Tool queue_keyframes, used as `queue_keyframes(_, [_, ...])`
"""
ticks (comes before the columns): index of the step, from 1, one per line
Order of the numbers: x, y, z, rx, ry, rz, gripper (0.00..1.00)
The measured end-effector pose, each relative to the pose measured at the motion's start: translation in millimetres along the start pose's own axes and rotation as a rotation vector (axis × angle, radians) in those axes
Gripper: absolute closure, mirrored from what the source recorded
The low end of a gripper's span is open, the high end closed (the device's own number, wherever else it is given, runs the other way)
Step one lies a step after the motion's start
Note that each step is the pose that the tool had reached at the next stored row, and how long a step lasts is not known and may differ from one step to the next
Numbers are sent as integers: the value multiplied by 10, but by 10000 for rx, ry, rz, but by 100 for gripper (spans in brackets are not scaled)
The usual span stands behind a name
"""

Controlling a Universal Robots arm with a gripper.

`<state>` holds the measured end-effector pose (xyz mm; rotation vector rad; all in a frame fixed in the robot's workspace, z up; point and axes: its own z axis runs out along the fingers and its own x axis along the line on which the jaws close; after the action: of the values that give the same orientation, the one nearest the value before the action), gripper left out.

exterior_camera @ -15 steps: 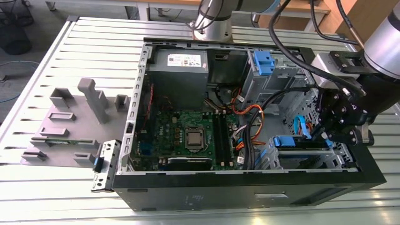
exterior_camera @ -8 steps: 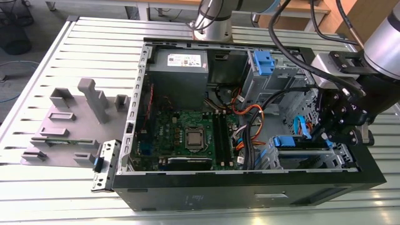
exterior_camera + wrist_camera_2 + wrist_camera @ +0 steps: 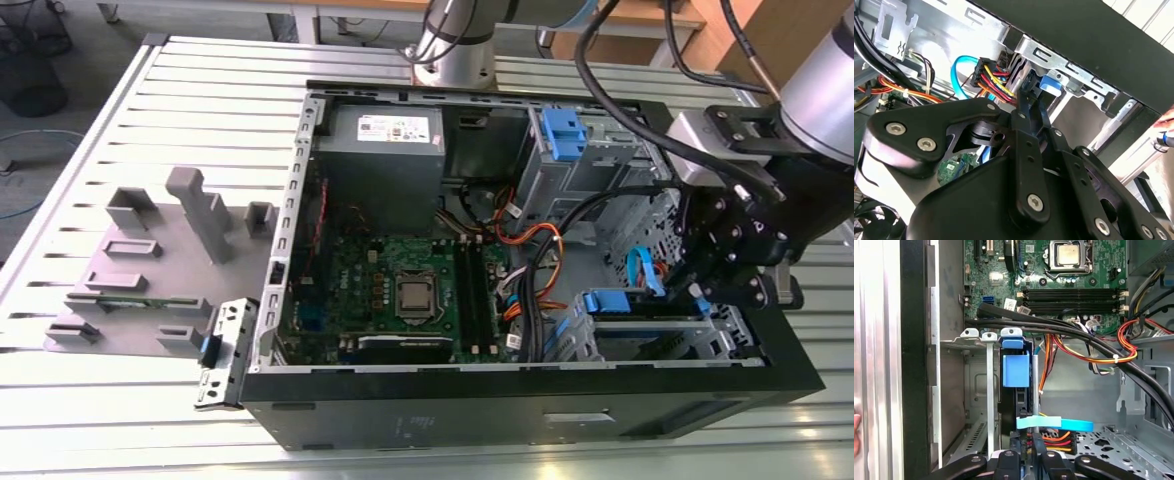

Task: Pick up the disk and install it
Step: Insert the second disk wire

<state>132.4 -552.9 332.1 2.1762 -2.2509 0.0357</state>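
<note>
The disk (image 3: pixel 1015 399) stands on edge in the drive cage (image 3: pixel 970 390) at the case's front corner, its blue plastic tab (image 3: pixel 1016 369) toward the motherboard. In the exterior view the disk (image 3: pixel 625 303) sits low in the cage at that view's right. My gripper (image 3: pixel 1026 442) reaches down onto the disk's near end, beside the blue data cable (image 3: pixel 1064 424) and the power plug. Its black fingers (image 3: pixel 1026 107) lie close together against the disk and point toward the blue tab (image 3: pixel 1051 82). In the exterior view the gripper (image 3: pixel 703 292) hangs over the cage's outer end.
The open computer case (image 3: pixel 534 420) lies on a slatted metal table. Thick black cables (image 3: pixel 1079 337) and orange-yellow wires (image 3: pixel 1094 357) cross beside the cage. A grey power-supply box (image 3: pixel 384 150) and a second blue latch (image 3: pixel 562 135) sit at the far end. A grey fixture (image 3: pixel 147 270) lies outside the case.
</note>
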Motion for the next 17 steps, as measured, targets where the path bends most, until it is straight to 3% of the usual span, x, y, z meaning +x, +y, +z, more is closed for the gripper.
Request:
queue_keyframes(9, [6, -2, -239, 0, 0, 0, 76])
queue_keyframes(17, [6, 9, -258, 0, 1, 0, 76])
